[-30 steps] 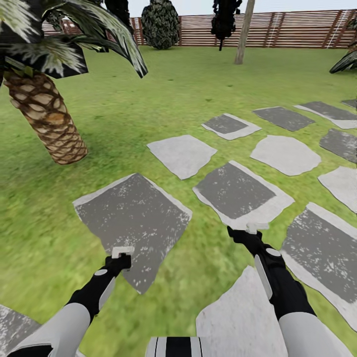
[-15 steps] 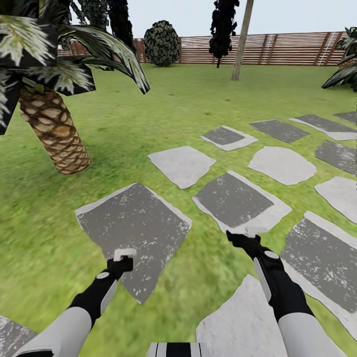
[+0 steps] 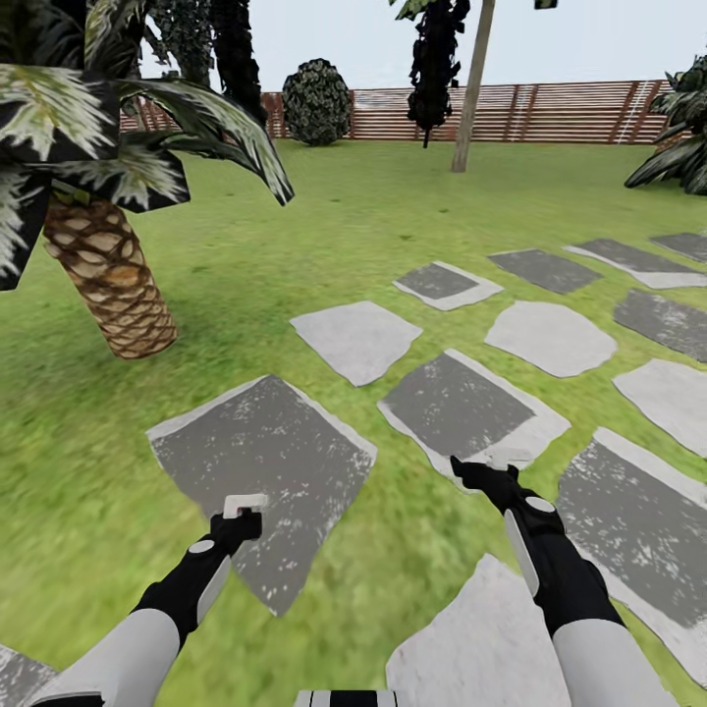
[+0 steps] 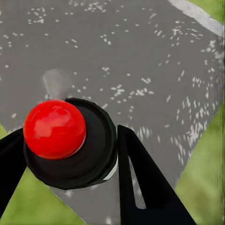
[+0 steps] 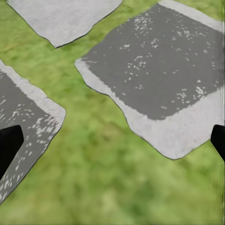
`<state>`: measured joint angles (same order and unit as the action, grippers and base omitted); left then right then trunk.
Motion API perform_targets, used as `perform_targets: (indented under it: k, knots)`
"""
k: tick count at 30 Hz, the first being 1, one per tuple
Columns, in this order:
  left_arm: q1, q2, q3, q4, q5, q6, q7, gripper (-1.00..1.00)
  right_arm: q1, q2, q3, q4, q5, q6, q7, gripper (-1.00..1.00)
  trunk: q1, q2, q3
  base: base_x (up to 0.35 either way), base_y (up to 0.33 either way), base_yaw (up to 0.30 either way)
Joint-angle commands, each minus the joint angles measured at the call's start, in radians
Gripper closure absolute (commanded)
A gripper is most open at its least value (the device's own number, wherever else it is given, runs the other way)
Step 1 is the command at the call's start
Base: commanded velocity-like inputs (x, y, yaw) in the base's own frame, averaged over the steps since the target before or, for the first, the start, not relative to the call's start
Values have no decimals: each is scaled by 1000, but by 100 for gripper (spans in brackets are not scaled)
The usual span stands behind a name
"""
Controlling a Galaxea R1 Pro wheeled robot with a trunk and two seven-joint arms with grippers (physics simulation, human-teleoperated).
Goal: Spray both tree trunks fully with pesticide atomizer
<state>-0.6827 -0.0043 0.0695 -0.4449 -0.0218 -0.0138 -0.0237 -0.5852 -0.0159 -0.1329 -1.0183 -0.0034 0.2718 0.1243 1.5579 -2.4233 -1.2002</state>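
From the head camera, the leaning grey-beige tree trunk (image 3: 471, 98) stands far off by the brown slatted fence (image 3: 550, 113), well apart from both arms. I'd judge the step is the approach: steer across the grey stone slabs (image 3: 260, 462) and keep the bottle upright. The scaly palm (image 3: 108, 280) at left is no target.

In the left wrist view, the left gripper (image 4: 70, 159) is clamped around the dark round spray bottle with its red top (image 4: 55, 129).

In the right wrist view, the right gripper (image 5: 112, 145) stands spread wide, holding nothing, over grass.
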Motion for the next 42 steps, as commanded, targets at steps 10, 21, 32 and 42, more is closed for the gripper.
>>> perform_targets:
  k: [10, 21, 32, 42]
  knots:
    - [0, 0, 0, 1, -1, 0, 1, 100, 0, -30, -2, -1, 2, 0, 0, -100, -38, 70, 45, 0, 0, -196]
    - [0, 0, 0, 1, -3, 0, 1, 100, 0, -47, 1, 2, 2, 0, 0, -100, -81, 147, 90, 0, 0, -185]
    - [0, 0, -1, 2, -3, 0, 1, 100, 0, -47, 1, 4, 2, 0, 0, -100, -123, 224, 125, 0, 0, -87]
    - [0, -2, -2, 3, -3, 0, 1, 100, 0, -47, 1, 4, 2, 0, 0, -100, -161, 294, 156, 0, 0, -91]
